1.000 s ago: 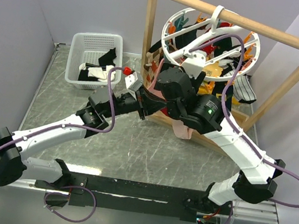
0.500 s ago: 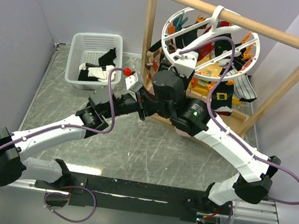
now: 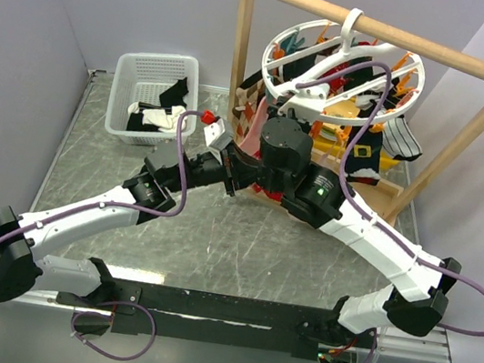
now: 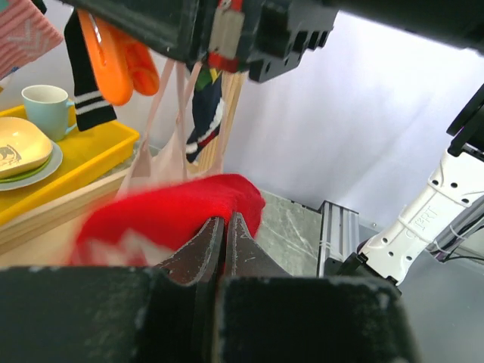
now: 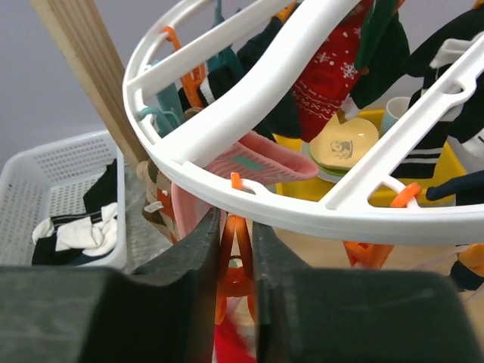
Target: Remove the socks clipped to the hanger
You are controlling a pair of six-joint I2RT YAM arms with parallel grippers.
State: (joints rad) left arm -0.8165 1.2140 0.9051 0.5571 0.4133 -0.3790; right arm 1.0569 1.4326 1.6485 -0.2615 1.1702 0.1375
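The job is partly done, by my reckoning: a few socks, black and white ones, already lie in the white basket (image 3: pixel 122 98) at the far left of the table, while the hanger (image 5: pixel 249 98) hangs from the wooden frame (image 3: pixel 457 133) with many socks (image 3: pixel 358 149) clipped around its ring, among them a pale pink sock (image 5: pixel 272 162) and a red patterned sock (image 5: pixel 333 68). My right gripper (image 5: pixel 236 227) is up under the ring's rim with its jaws closed narrow on an orange clip (image 5: pixel 236 265), squeezing it. My left gripper (image 4: pixel 224 234) sits just below, jaws pressed together on a red sock (image 4: pixel 174 219); I judge this is the sock that clip holds, though I cannot see the clip's bite on it. What is left is freeing this one, carrying it to the basket, and then working round the rest of the ring. The only other container is a yellow tray (image 4: pixel 91 151) at the foot of the frame, holding a cup (image 4: pixel 45 102) and stacked dishes (image 4: pixel 19 151), no socks.
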